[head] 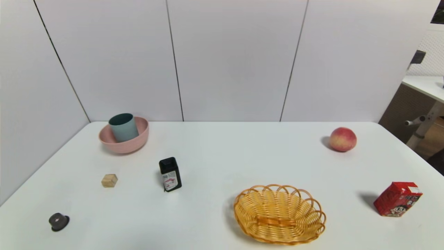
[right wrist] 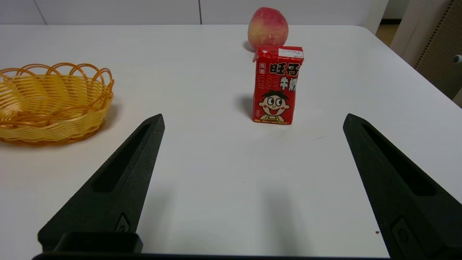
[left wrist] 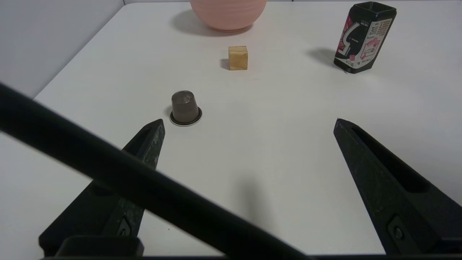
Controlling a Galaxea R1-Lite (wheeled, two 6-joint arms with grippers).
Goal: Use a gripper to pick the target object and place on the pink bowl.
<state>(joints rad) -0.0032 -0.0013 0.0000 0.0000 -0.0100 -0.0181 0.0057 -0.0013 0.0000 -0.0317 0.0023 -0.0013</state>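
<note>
Standing upright in pink bowl (head: 138, 140), pale blue-green cup (head: 124, 128), teal inside

White bench (head: 222, 156), walls along far and left edges. Far left corner: pink bowl (head: 124, 140) on surface. Near left corner: small dark capsule (head: 58, 221), flat rim down. Between capsule and bowl: wooden cube (head: 109, 180). Right of cube, left of centre: black labelled bottle (head: 170, 174), upright. Near edge, right of centre: woven yellow basket (head: 279, 213). Near right edge: red drink carton (head: 397, 199), upright. Far right corner: peach (head: 342, 139). All well apart, except cup in bowl.
</note>
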